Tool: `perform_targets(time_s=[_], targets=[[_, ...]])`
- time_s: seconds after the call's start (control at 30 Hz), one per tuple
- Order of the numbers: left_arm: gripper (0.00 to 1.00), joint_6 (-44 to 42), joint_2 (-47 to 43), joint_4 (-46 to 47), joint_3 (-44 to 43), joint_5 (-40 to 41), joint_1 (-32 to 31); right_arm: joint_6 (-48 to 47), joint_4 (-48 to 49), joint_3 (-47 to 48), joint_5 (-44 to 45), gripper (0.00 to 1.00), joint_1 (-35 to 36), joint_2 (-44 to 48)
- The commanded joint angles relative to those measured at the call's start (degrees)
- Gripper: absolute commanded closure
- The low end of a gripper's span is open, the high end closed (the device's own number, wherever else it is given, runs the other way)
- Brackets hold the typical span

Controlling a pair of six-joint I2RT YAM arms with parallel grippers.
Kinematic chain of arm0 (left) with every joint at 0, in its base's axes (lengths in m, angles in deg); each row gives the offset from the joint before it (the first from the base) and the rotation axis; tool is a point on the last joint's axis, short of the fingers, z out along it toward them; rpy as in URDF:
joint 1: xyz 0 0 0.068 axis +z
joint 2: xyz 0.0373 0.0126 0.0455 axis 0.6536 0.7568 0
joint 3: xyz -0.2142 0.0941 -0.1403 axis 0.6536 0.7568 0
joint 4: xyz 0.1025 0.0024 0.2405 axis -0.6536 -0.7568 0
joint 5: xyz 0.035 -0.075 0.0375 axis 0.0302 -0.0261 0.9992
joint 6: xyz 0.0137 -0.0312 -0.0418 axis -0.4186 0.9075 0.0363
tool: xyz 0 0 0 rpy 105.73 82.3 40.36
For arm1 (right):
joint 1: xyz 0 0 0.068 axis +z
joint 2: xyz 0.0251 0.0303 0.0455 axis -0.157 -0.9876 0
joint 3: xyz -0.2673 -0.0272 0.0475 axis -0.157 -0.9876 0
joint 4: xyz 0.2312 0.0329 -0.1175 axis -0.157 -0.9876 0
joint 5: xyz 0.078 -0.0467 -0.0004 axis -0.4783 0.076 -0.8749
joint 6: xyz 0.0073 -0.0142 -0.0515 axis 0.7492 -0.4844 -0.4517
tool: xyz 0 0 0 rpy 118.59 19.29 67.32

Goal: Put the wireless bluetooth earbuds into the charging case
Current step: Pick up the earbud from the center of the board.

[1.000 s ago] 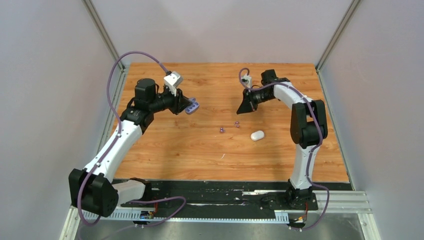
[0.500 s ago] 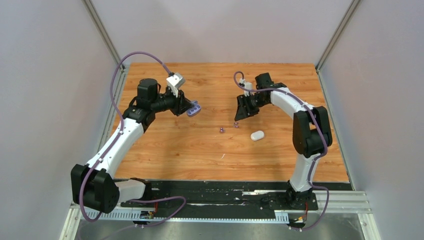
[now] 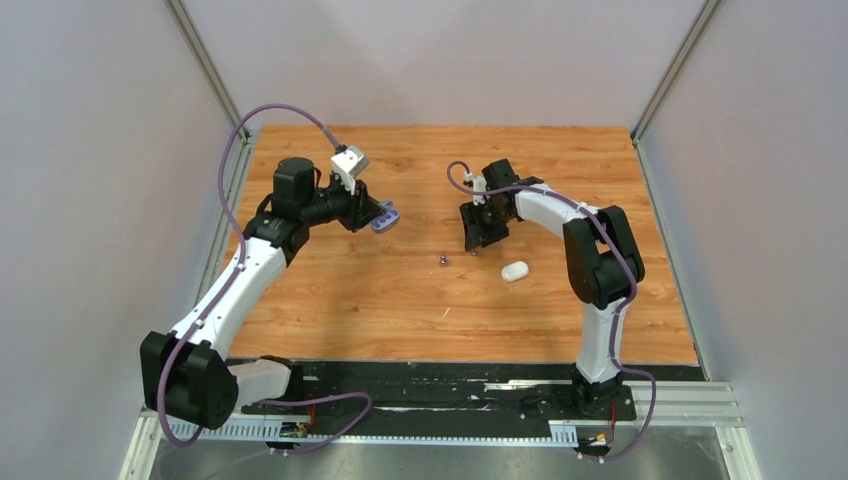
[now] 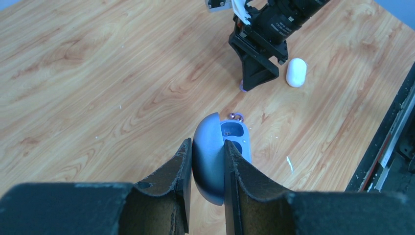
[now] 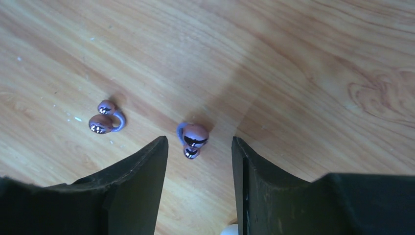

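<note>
between pale walls point(image 3: 90, 150), wood-grain tabletop point(image 3: 350, 290)

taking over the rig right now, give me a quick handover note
left gripper: shut on the open purple case, held by its lid above the table; its inside looks empty.
right gripper: open, lined up on one purple earbud on the table, not gripping it.
second purple earbud lies beside it; closed white case rests nearby.
done: purple case open and presented.
left: pick up both purple earbuds and seat them.
</note>
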Motion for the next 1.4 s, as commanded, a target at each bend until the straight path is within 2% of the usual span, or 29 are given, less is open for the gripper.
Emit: perform_targets(time_s=[0.0, 0.13, 0.4, 0.5, 0.6, 0.77, 0.9, 1.1, 1.3, 1.37], targets=[[1.00, -0.46, -2.26, 0.80, -1.48, 0.57, 0.26, 1.96, 2.78, 0.62, 4.77, 0.52, 0.40, -0.55], [1.00, -0.48, -2.29, 1.01, -1.39, 0.87, 0.24, 1.72, 3.30, 1.54, 4.90, 0.55, 0.48, -1.78], [1.00, -0.46, -2.28, 1.13, -1.07, 1.04, 0.24, 1.64, 3.16, 0.90, 4.21, 0.71, 0.55, -2.27], [1.00, -0.40, -2.28, 1.27, -0.95, 1.09, 0.24, 1.80, 3.06, 0.23, 3.75, 0.73, 0.48, -2.03], [1.00, -0.31, -2.23, 1.25, -0.96, 1.22, 0.24, 1.44, 3.09, -0.27, 1.28, 0.80, 0.39, -1.71], [1.00, -0.66, -1.98, 0.81, -1.20, 0.88, 0.24, 0.37, 3.44, -0.84, -4.74, 0.99, -0.63, 0.06], [1.00, -0.65, -1.44, 0.68, -1.12, -0.27, 0.24, 0.33, 3.80, -1.64, -9.69, 1.00, -2.41, 3.22], [1.00, -0.52, -0.18, 1.27, -1.34, -0.83, 0.24, 1.17, 5.44, -4.08, -9.89, 1.00, -2.89, 5.47], [1.00, 0.08, 0.44, 1.32, -2.09, -1.23, 0.24, 3.87, 7.01, -3.19, 0.27, 1.00, -2.79, 7.09], [1.00, 0.84, 0.60, 1.59, -1.96, -1.73, 0.24, 4.43, 8.81, -3.02, -0.06, 1.00, -2.79, 9.49]])
